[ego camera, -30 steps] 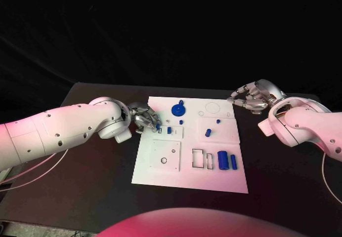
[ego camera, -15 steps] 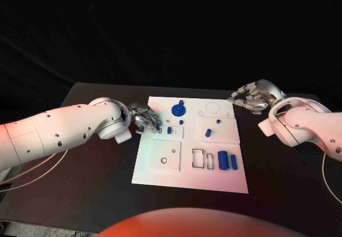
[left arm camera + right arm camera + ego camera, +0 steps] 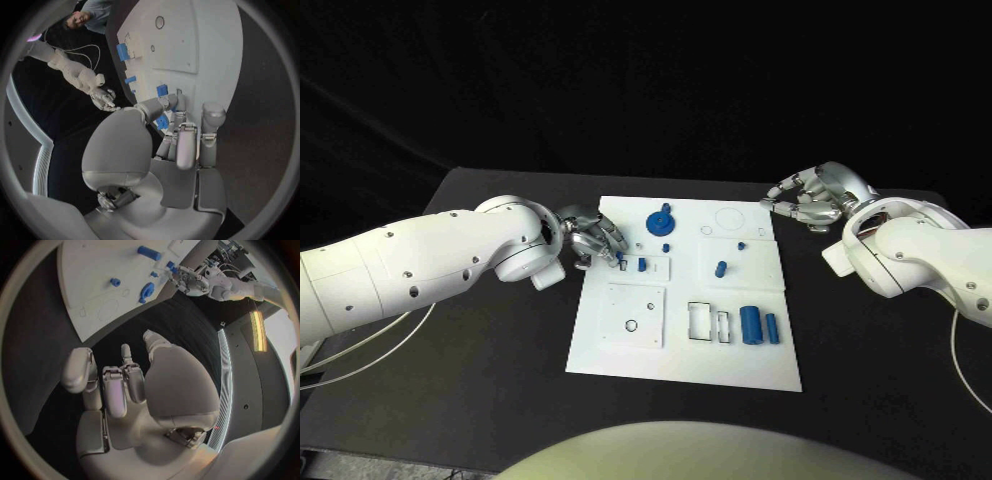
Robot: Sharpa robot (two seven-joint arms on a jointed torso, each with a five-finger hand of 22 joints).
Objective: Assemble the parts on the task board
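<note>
**Spotter:** Hardly anything has moved in the last second. Your left hand (image 3: 596, 243) has only settled a touch at the far left edge of the white flat plastic task board (image 3: 678, 362), and the parts on the board lie where they were.

**Operator's aide:** So which step are you in?

**Spotter:** By my reading, you are placing a part. In the left wrist view the thumb and fingers seem to pinch a small blue blocky plastic piece (image 3: 164, 121) just above the board. A second small blue block (image 3: 642, 265) sits in a shallow outlined recess just to the right of the fingers.

**Aide:** And your other hand?

**Spotter:** Your right hand (image 3: 808, 200) hangs over the black matte counter (image 3: 473, 380) off the board's far right corner. It is empty, with its fingers loosely curved and apart.

**Aide:** What does the next move ask of you?

**Spotter:** You need to square the block to its recess and lower it straight. The piece is hard, smooth and small, so I'd judge it could twist in the pinch.

**Aide:** What else lies on the board?

**Spotter:**
- A blue round wheel-shaped part (image 3: 661, 219) lies at the far side.
- A short blue cylinder (image 3: 720, 268) lies mid-board.
- Two blue rounded bars (image 3: 753, 324) lie side by side near the right, beside two empty rectangular slots (image 3: 700, 318).
</note>
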